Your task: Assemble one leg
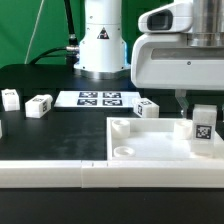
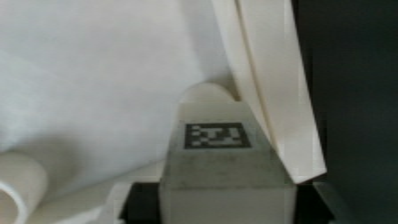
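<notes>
We are holding the leg [image 1: 203, 127] upright at a corner of the white panel [image 1: 160, 152], on the exterior view's right — the gripper [image 1: 203, 112] is clamping it between closed jaws; we are judging it not yet seated (other legs [image 1: 40, 105] are lying loose).

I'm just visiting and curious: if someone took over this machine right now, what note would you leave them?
End effector: shut on one leg, held upright over the white panel, at its corner on the exterior view's right.
Loose legs: three at the exterior view's left, and one beside the marker board.
Done: the leg is grasped and at the panel.
Left: I cannot tell whether it is seated; seat it, then release.
</notes>
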